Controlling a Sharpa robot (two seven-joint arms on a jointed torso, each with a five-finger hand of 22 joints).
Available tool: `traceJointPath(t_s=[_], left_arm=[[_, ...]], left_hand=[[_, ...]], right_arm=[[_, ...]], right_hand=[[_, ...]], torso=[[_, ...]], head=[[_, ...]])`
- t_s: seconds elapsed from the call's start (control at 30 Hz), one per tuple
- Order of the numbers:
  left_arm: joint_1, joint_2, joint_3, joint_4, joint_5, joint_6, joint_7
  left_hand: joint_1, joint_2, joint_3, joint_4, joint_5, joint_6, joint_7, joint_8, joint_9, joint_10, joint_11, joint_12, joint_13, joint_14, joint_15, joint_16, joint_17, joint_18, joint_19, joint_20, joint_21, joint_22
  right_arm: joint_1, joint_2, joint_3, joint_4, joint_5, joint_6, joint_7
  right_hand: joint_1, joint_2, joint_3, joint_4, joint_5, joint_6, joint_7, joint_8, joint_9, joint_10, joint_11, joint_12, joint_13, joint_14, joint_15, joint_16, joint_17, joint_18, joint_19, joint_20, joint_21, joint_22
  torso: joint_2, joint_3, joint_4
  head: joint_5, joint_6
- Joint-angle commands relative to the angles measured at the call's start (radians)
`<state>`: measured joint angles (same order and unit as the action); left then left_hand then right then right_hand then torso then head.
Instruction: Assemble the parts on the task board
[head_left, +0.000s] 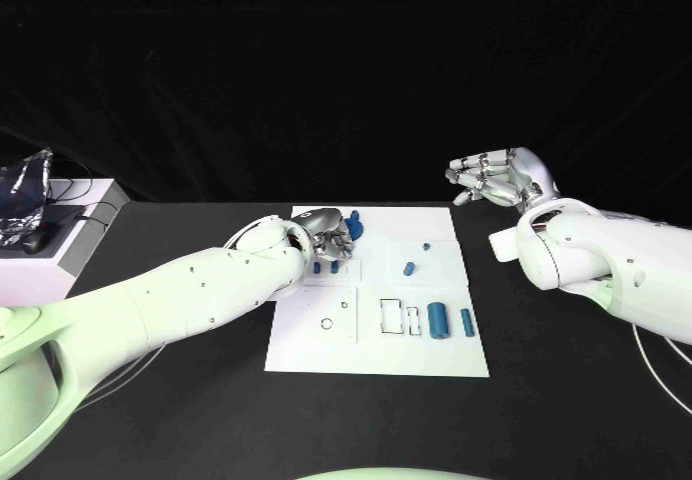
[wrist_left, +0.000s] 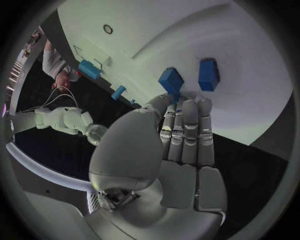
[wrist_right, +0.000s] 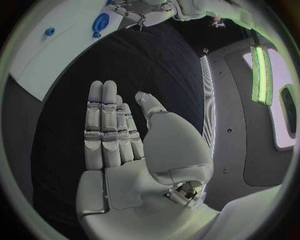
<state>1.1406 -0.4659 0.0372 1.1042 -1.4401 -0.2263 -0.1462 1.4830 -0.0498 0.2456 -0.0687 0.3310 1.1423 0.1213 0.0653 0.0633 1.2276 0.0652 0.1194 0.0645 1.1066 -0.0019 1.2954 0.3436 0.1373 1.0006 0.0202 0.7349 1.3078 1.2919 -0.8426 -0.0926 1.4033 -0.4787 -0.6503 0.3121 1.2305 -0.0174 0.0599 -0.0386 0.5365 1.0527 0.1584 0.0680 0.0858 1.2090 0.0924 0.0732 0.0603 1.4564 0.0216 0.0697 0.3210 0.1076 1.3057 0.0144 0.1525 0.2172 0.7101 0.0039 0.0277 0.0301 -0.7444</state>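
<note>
The white task board (head_left: 375, 345) lies in the middle of the table. My left hand (head_left: 329, 236) hovers over its far left corner, fingers straight and side by side, holding a small blue piece between thumb and fingers. Two blue blocks (wrist_left: 170, 80) (wrist_left: 209, 75) lie on the board just past its fingertips (wrist_left: 187, 107); I cannot tell whether the thumb touches the nearer one. More blue parts lie on the board: a thick cylinder (head_left: 437, 318), a slimmer one (head_left: 466, 322), a short piece (head_left: 410, 267) and a tiny one (head_left: 427, 246). My right hand (head_left: 498, 178) is raised beyond the board's far right corner, flat and empty (wrist_right: 115, 135).
Outlined slots (head_left: 392, 315) and a small ring (head_left: 329, 322) mark the board's near half. A white box (head_left: 51, 265) carrying a dark device and cables stands at the table's left edge. Bare black tabletop (head_left: 577, 400) surrounds the board.
</note>
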Motion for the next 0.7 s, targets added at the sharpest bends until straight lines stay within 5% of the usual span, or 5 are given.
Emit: traceJointPath(t_s=[0.03,0.47,0.7], left_arm=[[-0.004,0.002,-0.003,0.001,0.005,0.005,0.000],[-0.005,-0.020,0.000,0.035,0.063,-0.081,0.054],[-0.005,-0.058,0.027,0.082,0.118,-0.092,0.074]], left_hand=[[0.009,0.020,0.003,-0.016,-0.005,0.012,0.000,-0.003,0.002,0.016,-0.002,0.006,0.003,0.015,-0.001,0.000,0.005,0.012,-0.001,-0.012,0.010,0.019],[-0.011,0.012,0.076,-0.071,-0.005,-0.005,0.010,-0.004,0.001,0.037,0.007,-0.048,0.003,0.039,0.003,-0.035,0.054,0.030,-0.014,-0.008,0.065,0.017],[-0.018,0.006,0.092,-0.073,-0.004,-0.007,0.013,-0.004,0.001,0.035,0.009,-0.050,0.003,0.040,0.004,-0.044,0.070,0.034,-0.019,-0.005,0.076,0.016]], right_arm=[[0.000,0.001,0.000,0.001,-0.002,0.013,0.011],[-0.002,0.001,0.000,-0.001,-0.002,0.014,0.012],[-0.002,0.000,0.000,-0.001,-0.002,0.014,0.012]], right_hand=[[0.003,-0.008,-0.004,0.004,0.004,0.010,0.000,-0.003,0.002,0.006,-0.001,-0.005,0.000,0.006,0.000,-0.003,-0.002,-0.019,-0.009,-0.001,0.003,-0.001],[0.002,-0.009,-0.004,0.005,0.007,0.009,0.000,-0.003,0.002,0.007,-0.001,-0.005,0.000,0.007,0.000,-0.003,-0.001,-0.020,-0.010,-0.002,0.008,-0.005],[0.001,-0.010,-0.005,0.005,0.009,0.009,0.000,-0.003,0.002,0.006,-0.001,-0.005,0.000,0.006,0.000,-0.003,-0.001,-0.020,-0.011,-0.002,0.010,-0.007]], torso=[[-0.001,-0.0005,0.0009],[-0.001,-0.0018,0.0008],[-0.002,-0.0013,0.0021]], head=[[-0.001,0.001],[0.000,0.007],[0.001,0.007]])
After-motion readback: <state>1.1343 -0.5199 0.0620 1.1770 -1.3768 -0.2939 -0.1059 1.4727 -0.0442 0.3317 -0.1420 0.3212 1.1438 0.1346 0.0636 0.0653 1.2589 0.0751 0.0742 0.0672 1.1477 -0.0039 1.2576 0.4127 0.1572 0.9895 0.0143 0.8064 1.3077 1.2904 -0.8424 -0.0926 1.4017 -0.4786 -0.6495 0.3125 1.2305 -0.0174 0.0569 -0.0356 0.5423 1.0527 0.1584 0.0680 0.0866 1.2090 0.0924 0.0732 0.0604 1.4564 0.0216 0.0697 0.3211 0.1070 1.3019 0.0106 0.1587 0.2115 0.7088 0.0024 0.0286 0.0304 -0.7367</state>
